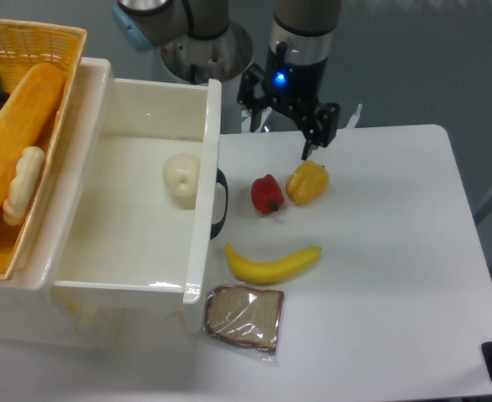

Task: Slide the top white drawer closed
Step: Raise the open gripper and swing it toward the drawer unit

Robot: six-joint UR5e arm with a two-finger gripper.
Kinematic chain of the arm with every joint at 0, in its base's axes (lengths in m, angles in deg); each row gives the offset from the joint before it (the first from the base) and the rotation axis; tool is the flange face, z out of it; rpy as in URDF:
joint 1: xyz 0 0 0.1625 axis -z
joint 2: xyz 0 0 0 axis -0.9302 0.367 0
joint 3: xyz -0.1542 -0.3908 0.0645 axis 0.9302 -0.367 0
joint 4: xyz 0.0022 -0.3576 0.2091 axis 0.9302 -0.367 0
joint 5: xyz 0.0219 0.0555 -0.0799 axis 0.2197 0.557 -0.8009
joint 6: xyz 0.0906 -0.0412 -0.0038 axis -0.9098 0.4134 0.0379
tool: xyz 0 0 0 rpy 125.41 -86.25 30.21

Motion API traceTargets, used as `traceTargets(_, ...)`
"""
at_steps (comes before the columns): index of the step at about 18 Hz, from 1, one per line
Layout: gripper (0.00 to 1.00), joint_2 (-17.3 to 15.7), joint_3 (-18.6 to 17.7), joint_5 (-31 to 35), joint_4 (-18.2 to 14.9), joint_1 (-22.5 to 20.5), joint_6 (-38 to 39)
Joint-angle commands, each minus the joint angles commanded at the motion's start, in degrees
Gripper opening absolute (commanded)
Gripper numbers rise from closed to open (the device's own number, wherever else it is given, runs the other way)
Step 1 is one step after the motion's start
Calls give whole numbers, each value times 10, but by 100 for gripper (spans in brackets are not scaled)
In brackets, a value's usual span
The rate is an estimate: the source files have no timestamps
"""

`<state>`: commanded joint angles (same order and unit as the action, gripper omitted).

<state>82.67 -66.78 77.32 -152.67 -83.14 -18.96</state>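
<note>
The top white drawer point(129, 243) stands pulled far out of its cabinet point(79, 92), open toward the right. Its curved black handle point(221, 203) faces the table's middle. A pale round fruit point(181, 176) lies inside the drawer. My gripper point(281, 138) hangs at the back of the table, to the right of the drawer's far front corner and apart from it. Its black fingers point(319, 130) are spread and point down, with nothing between them. The lower drawer is hidden beneath the top one.
A woven yellow basket point(28, 42) with bread and other food rests on the cabinet top. On the white table right of the handle lie a red pepper point(267, 194), a yellow pepper point(307, 182), a banana point(273, 263) and wrapped bread slices point(244, 316).
</note>
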Motion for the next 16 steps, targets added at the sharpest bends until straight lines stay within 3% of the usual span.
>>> traceTargets(9, 100, 25, -2, 33, 4, -10, 8)
traceTargets(13, 100, 45, -2, 38, 19, -25, 116)
traceTargets(16, 100, 56, -2, 38, 23, -37, 138)
